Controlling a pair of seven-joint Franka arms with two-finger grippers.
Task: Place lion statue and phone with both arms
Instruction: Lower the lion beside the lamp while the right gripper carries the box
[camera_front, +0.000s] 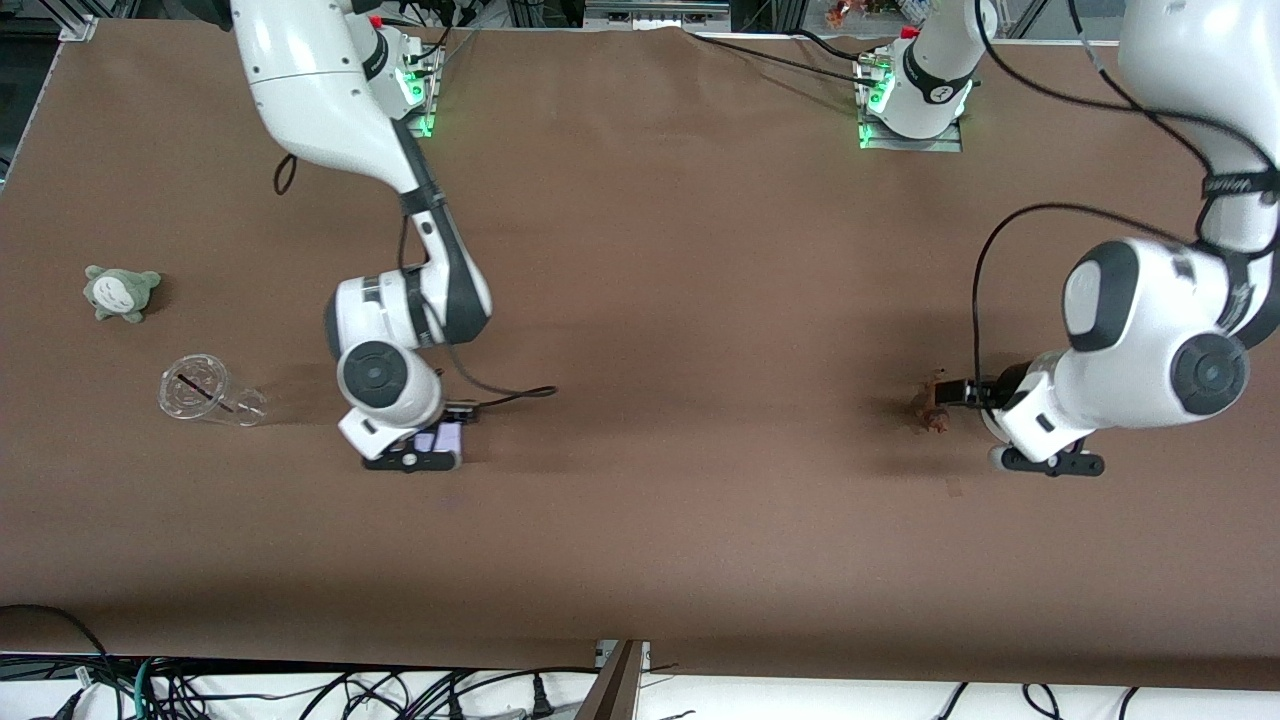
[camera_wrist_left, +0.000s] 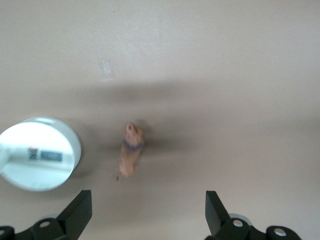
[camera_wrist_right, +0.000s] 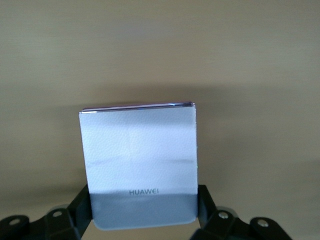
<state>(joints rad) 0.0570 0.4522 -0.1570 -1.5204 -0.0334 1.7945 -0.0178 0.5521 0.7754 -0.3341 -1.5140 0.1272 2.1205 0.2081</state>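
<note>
The lion statue (camera_wrist_left: 131, 150) lies on the tabletop (camera_front: 700, 300) toward the left arm's end, with the left gripper (camera_wrist_left: 147, 220) well above it, fingers spread wide and gripping nothing. A white round disc (camera_wrist_left: 39, 153) shows beside the statue in the left wrist view. The phone (camera_wrist_right: 141, 165) is clamped between the fingers of the right gripper (camera_wrist_right: 145, 210), low over the tabletop toward the right arm's end. Near that end's edge lie a clear plastic cup (camera_front: 205, 392) on its side and a grey-green plush (camera_front: 120, 292).
</note>
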